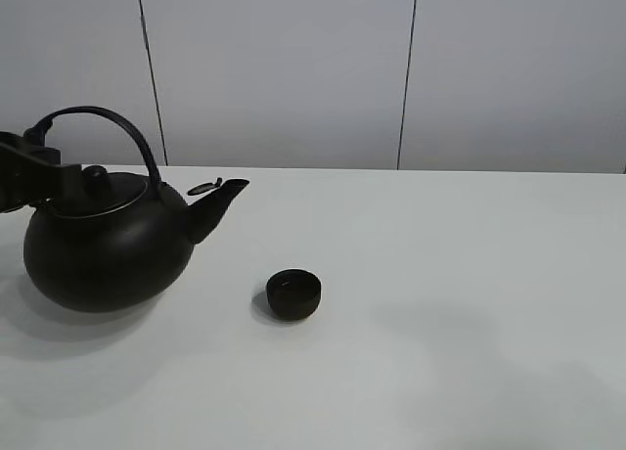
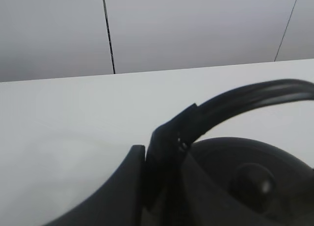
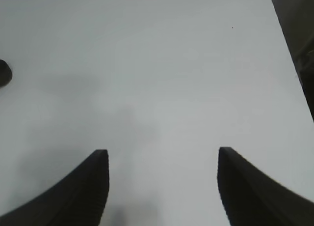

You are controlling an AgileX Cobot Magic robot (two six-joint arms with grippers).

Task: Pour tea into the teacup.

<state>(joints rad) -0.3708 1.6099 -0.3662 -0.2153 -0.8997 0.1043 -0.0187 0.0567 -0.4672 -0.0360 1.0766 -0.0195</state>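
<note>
A large black round kettle (image 1: 106,247) with an arched handle (image 1: 108,117) stands at the left of the white table (image 1: 440,274), its spout (image 1: 220,203) pointing right. My left gripper (image 1: 39,168) is shut on the handle's left end; the left wrist view shows a finger (image 2: 128,186) against the handle (image 2: 235,100), above the lid knob (image 2: 255,179). I cannot tell whether the kettle rests on the table or hangs just above it. The small matte black teacup (image 1: 293,293) stands right of the kettle, below the spout's level, and at the right wrist view's edge (image 3: 4,72). My right gripper (image 3: 162,151) is open and empty above bare table.
A pale panelled wall (image 1: 293,68) rises behind the table's far edge. In the right wrist view the table's side edge (image 3: 289,44) runs along a dark area. The right arm is out of the exterior view.
</note>
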